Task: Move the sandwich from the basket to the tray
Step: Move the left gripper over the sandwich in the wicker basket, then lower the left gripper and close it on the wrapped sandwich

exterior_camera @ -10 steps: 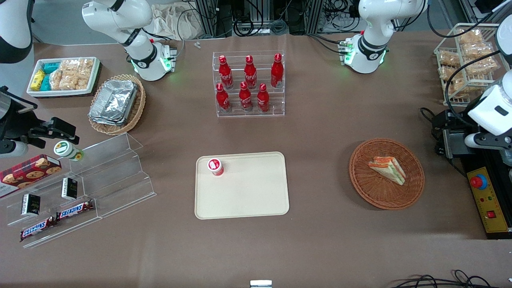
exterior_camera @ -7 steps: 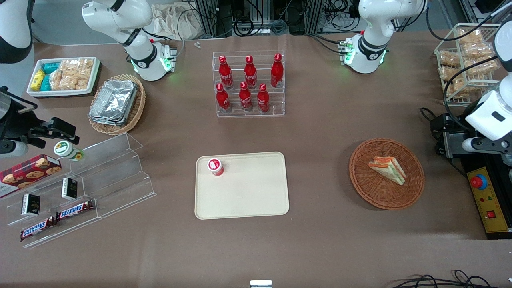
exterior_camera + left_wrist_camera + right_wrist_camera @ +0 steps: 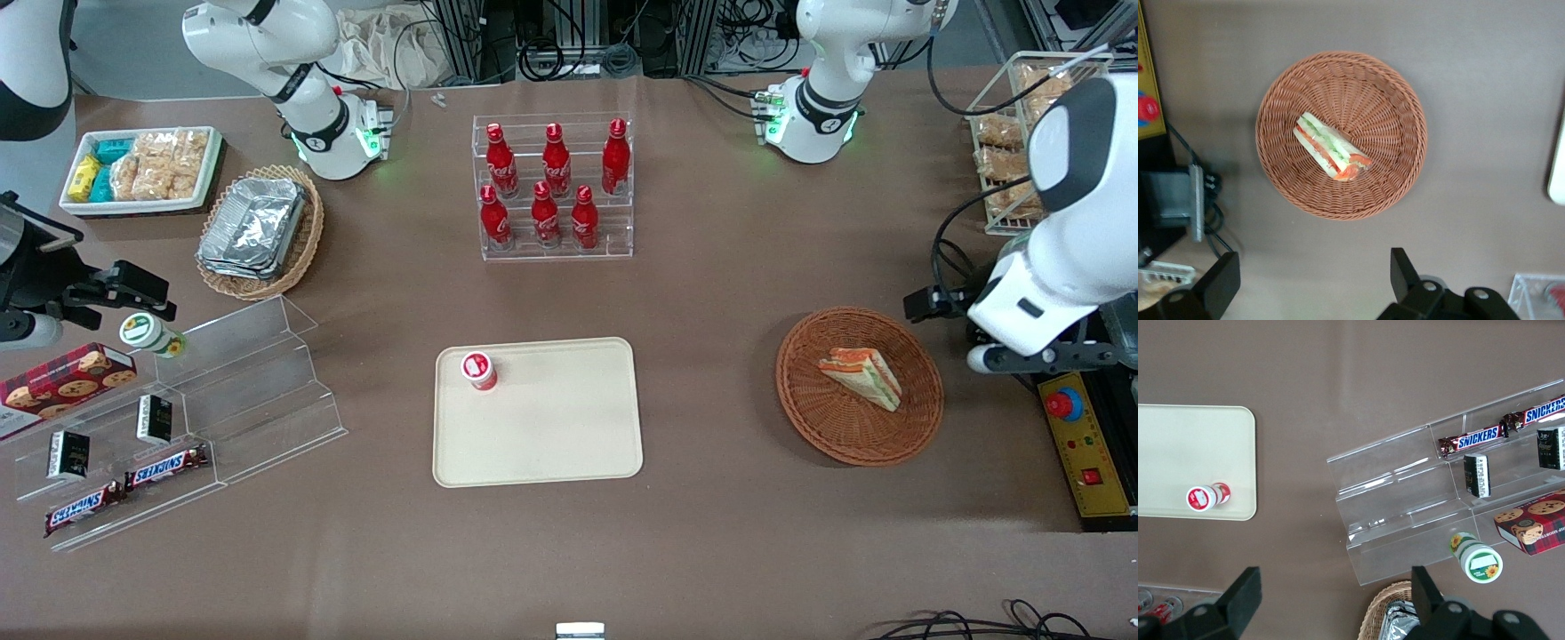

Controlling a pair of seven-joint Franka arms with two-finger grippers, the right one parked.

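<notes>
Left arm swung in toward the basket since the earlier frame; nothing else shifted.
Bench [image 3: 711, 293] carried the tray [image 3: 551, 436], a small red-capped cup [image 3: 477, 369] on it; the basket [image 3: 920, 396] lay well apart toward the working arm's end, sandwich [image 3: 862, 376] inside. Gripper [image 3: 1308, 280] hovered just beside the basket, fingers [image 3: 1405, 270] spread, empty.

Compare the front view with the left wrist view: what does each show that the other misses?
Front only: the whole tray with a small red-lidded cup on it, and the bottle rack.
Left wrist only: both fingers of the open gripper hanging above bare table beside the basket.
Both: the sandwich lying in the basket.
</notes>
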